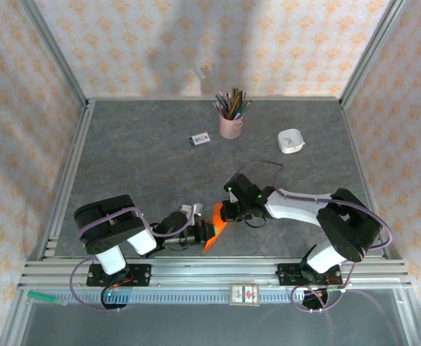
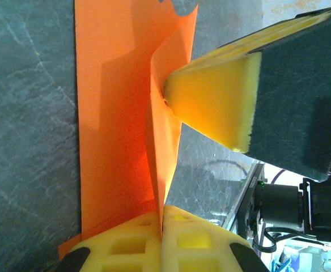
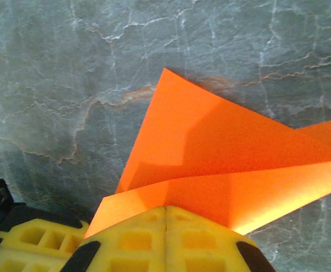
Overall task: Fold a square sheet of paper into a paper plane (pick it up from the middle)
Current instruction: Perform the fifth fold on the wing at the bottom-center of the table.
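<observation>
Room: I am looking into a booth with cream walls [image 1: 196,43] printed in orange flowers and aluminium posts at the corners.
Surface: the surface [image 1: 138,173] is dark grey with marbled veins. On the far side stands a pink pencil cup [image 1: 231,124], with a small white card [image 1: 200,139] to its left and a small white box [image 1: 290,141] to its right.
Left gripper: the left gripper [image 1: 205,234] is closed – in its wrist view the yellow pads [image 2: 182,238] meet with the orange edge pinched between them.
Right gripper: the right gripper [image 1: 225,211] is also closed, clamped on a folded layer of the paper. One of its yellow fingertips [image 2: 216,107] presses the crease from the side.
Sheet of paper: the sheet of paper [image 1: 216,227] is folded into overlapping layers and held between the two grippers, near the front edge and midway between the arm bases – I cannot tell whether it touches the surface.
</observation>
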You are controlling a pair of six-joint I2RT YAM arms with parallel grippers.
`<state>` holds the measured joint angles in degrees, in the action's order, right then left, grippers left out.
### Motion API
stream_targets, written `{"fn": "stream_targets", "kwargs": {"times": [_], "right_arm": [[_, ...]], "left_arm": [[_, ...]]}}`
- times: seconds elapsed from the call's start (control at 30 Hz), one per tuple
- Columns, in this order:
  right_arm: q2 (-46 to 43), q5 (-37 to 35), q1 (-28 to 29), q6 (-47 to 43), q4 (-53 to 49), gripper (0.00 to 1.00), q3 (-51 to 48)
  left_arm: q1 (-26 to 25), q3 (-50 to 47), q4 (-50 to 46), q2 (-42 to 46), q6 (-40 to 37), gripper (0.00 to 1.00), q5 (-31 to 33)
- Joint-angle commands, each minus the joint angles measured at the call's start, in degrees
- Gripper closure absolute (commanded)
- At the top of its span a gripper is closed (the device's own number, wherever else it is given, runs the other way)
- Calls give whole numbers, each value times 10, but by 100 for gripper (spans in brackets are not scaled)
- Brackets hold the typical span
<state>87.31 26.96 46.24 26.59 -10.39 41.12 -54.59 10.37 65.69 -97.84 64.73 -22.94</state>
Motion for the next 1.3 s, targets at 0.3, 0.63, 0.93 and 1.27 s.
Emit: {"fn": "stream_targets", "kwargs": {"times": [0.3,0.63,0.93,1.27], "right_arm": [[31,-51,3,-29,4,97,16],[52,-73,3,-44,-15,98,20],[52,-85,2,-48,-26,100,1],[55,-88,3,-48,-31,100,-2]], "left_arm": [[3,8,-146,-18,-4,100,14],[3,10,-165,-12,-10,100,18],[3,27,-206,23,-35,95,16],[3,36,-238,64,-40,84,9]]}}
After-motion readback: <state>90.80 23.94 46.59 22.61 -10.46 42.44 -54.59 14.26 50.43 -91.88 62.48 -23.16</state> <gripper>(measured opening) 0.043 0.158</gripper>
